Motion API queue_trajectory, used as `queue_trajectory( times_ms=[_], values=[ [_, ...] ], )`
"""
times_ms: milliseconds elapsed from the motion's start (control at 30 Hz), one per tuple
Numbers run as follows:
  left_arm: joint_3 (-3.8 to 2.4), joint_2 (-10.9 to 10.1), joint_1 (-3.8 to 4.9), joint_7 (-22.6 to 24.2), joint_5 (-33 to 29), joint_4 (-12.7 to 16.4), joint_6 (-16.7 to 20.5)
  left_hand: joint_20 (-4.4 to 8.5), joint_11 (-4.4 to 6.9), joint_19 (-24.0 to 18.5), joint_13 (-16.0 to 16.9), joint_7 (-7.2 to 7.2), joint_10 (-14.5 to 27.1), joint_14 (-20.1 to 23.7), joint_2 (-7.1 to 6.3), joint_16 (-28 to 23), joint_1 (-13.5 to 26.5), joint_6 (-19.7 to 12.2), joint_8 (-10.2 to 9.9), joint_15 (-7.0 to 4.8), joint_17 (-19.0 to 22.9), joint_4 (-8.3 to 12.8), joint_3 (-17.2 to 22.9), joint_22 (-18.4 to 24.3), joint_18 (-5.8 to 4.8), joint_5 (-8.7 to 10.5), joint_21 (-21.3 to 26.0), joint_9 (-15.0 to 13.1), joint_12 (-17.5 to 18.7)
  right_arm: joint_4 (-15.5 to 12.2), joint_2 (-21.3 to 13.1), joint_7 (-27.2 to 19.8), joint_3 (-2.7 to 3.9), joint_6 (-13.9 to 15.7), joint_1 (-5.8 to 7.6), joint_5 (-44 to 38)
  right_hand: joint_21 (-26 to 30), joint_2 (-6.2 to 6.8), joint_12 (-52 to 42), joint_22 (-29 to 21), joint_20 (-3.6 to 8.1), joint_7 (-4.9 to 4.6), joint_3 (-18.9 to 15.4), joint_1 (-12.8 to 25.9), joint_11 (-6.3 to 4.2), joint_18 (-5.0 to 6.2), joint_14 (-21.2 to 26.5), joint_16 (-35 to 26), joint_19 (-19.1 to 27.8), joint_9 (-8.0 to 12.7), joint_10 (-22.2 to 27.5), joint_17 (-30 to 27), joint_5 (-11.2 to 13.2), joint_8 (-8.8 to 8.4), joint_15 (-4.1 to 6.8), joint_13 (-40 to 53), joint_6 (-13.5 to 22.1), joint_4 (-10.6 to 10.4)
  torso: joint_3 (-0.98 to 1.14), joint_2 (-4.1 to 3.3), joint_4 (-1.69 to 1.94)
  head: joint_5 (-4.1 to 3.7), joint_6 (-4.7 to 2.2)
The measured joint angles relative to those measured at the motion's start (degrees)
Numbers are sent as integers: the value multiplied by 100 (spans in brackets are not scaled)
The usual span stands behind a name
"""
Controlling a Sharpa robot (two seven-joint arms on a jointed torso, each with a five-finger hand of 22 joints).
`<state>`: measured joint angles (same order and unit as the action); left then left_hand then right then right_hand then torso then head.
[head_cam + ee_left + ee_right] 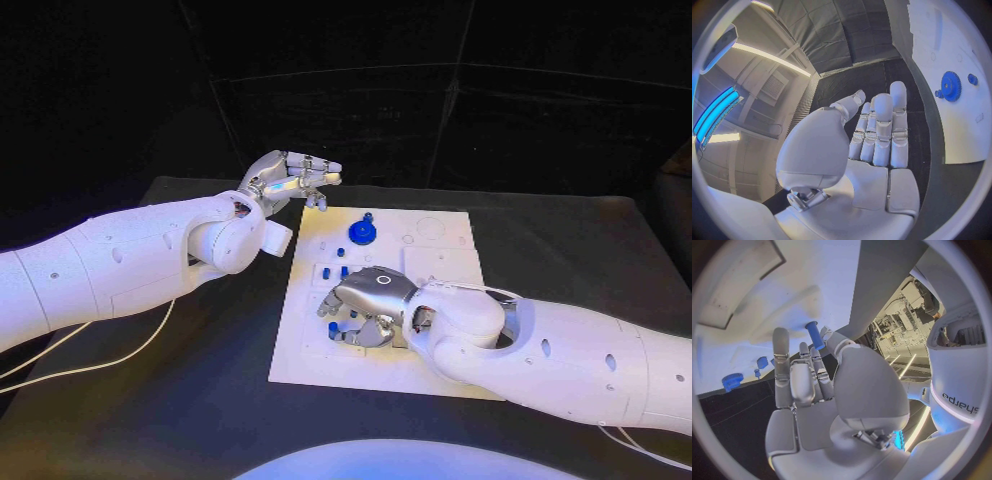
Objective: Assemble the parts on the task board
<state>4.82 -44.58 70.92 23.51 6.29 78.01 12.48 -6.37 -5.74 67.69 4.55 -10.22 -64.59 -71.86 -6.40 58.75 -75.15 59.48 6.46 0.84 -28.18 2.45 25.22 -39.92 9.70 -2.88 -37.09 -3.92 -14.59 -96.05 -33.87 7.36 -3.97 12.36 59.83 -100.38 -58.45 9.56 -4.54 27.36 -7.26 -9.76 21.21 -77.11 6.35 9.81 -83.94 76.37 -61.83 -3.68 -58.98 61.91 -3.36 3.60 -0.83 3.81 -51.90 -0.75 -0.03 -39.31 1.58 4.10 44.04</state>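
Several small blue parts (342, 272) already stand in or lie on the task board (433, 372), the white plate in the middle of the black table (577, 250), and a blue gear (361, 233) sits toward its far end with a small round blue piece (972, 79) just beside it, so I judge the assembly to be partly done, with more pieces left to seat. How many are properly home I cannot tell. The right hand (371, 305) is low over the middle of the board, fingers pointing mostly sideways, to the left, over the pieces; in the right wrist view a blue peg (814, 335) stands close by its fingertips (781, 340), but whether they pinch it or only touch it I cannot tell. The left hand (289, 178) hangs above the table just off the board's far left corner, fingers held straight and close together, with nothing in it. No boxes or trays appear; the board itself is the only holder, carrying the blue pieces.
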Motion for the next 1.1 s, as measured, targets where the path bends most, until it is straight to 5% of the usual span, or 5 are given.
queue_trajectory(
  times_ms=[333, 667, 767, 900, 1100],
  values=[
    [0, -4, 0, -14, 0, 0, -8, 0, 0, 0, 0, 0, 25, 18, 0, 0, 0, 0, 0, 7, 5, -11, -11, 3, 0, 0, 0, 0, 0, -112, -198, -95, 0, 339, 0, 120, 117, -74, -459, -102, 0, 24, -842, -126, 5, 0, -20, -24, 0, -19, 379, -84, -52, 0, -20, 24, 128, -88, 2, -2, -1, -27, -5],
    [2, -36, 0, -31, 0, -1, -15, 0, 0, 0, -1, 0, 41, 41, 0, 0, 0, 0, 0, -1, 15, -16, -16, 8, 0, 0, 0, 0, 0, -721, -1309, -370, 5, 759, 180, 948, -100, -270, -1165, 258, 48, -27, -1262, -215, -63, -1, -21, 128, -321, -100, -307, 231, -329, 240, -20, 132, -382, -229, 2, 9, -7, -105, -52],
    [5, -50, 0, -35, 0, -4, -15, 0, 0, 0, -1, 0, 41, 41, 0, 0, 0, 0, 0, -1, 14, -16, -16, 8, 0, 0, 0, 0, 0, -925, -1771, -374, 16, 854, 322, 1516, -414, -357, -1565, 766, 122, 110, -1327, -99, -226, -1, 0, 375, -595, -117, -995, 665, -436, 321, 109, 302, -570, -361, 2, 12, -17, -165, -75],
    [10, -56, 0, -39, -1, -4, -15, 0, 0, 0, -1, 0, 41, 41, 0, 0, 0, 0, 0, -1, 14, -16, -16, 8, -1, 0, 0, 0, 0, -1088, -2318, -189, 20, 864, 432, 2155, -669, -256, -2356, 1150, 313, 330, -1537, 156, -474, -6, -9, 496, -807, -158, -1676, 854, -1133, 487, 326, 865, -822, -571, 2, 16, -29, -259, -117],
    [17, -52, 0, -44, -1, -7, -15, 0, 0, 0, -1, 0, 41, 41, 0, 0, 0, 0, 0, -1, 28, -16, -16, 8, 0, 0, 0, 0, 0, -1194, -2883, 415, 12, 758, 479, 2662, -962, -265, -4906, 1645, 432, 399, -2073, 541, -573, -94, -21, 736, -985, -243, -1979, 1259, -1209, 702, 373, 3767, -891, -976, 2, 19, -68, -400, -144]
  ],
)
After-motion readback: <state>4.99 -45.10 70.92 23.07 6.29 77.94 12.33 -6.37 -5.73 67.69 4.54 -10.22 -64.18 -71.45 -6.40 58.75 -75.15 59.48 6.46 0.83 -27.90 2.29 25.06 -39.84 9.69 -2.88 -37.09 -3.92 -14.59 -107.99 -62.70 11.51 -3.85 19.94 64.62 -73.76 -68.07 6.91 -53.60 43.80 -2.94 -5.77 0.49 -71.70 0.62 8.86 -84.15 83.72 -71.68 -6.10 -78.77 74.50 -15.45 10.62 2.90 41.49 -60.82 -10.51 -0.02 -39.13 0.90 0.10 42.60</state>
